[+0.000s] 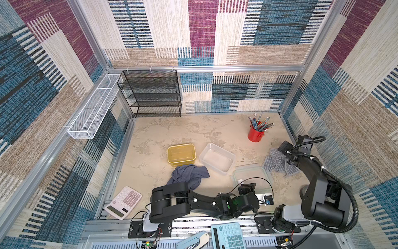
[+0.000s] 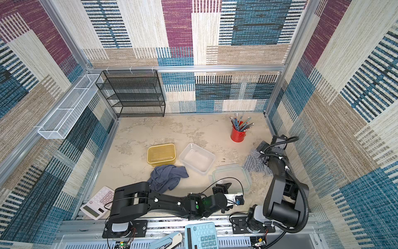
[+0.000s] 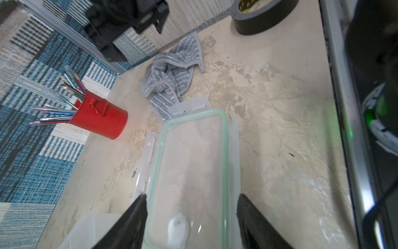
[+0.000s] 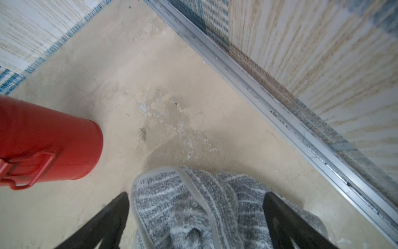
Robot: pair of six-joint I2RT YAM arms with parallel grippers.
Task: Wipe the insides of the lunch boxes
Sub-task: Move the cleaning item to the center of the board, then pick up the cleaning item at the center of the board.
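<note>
Amber lunch box [image 1: 181, 154]: stood open, mouth up, near the middle of the bench [image 1: 161, 133].
Clear lunch box [image 1: 217, 158]: also open, just right of the amber one and turned at an angle to it, with a narrow gap between them.
Lid [image 3: 189, 155]: clear with a green seal, lay flat on the bench just near-right of the clear box, latches splayed out.
Blue cloth [image 1: 187, 176]: lay crumpled at the near side of the amber box, outside both boxes.
Grey striped towel [image 4: 183, 204]: was bunched near the right wall, one end reaching the lid's far corner.
Red pencil cup [image 1: 255, 134]: stood upright toward the far right corner, full of pencils.
Left pincer [image 3: 191, 195]: hung low over the lid's near end, jaws parted, both fingers in the air above the lid. They did not touch its latches.
Right pincer [image 4: 196, 194]: jaws were spread wide, straddling a fold of the towel, not closed on it.
White calculator [image 1: 123, 202]: lay at the bench's near left corner.
Blue calculator [image 1: 228, 236]: rested on the frame in front of the arms.
Tape roll [image 3: 260, 15]: black, lay flat on the bench, well apart from the lid.
</note>
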